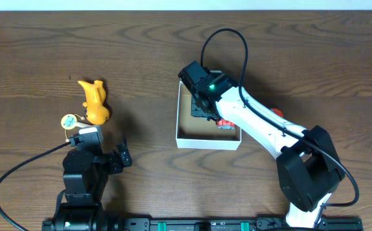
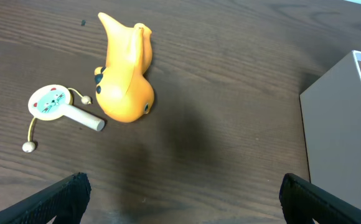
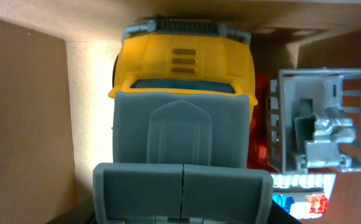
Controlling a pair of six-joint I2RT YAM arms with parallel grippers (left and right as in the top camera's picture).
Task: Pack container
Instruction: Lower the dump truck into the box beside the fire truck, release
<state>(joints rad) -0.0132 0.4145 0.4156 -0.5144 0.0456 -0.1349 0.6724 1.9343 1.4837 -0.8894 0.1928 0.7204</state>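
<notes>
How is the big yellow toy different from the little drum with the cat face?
The yellow toy is bigger, rounded and chunky; the drum is small and flat. The yellow toy is mostly one bright colour; the drum has a pale cat face, a wooden handle and beads on strings. Both lie close together on the table, outside the container.

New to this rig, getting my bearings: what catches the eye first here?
The right gripper reaches into the small white cardboard box, brown inside, at mid-table, where a yellow and grey toy truck sits beside a red and grey toy fire engine. Left of it, an orange duck-shaped plastic toy and a small round wooden rattle drum lie on the table before the open left gripper.
</notes>
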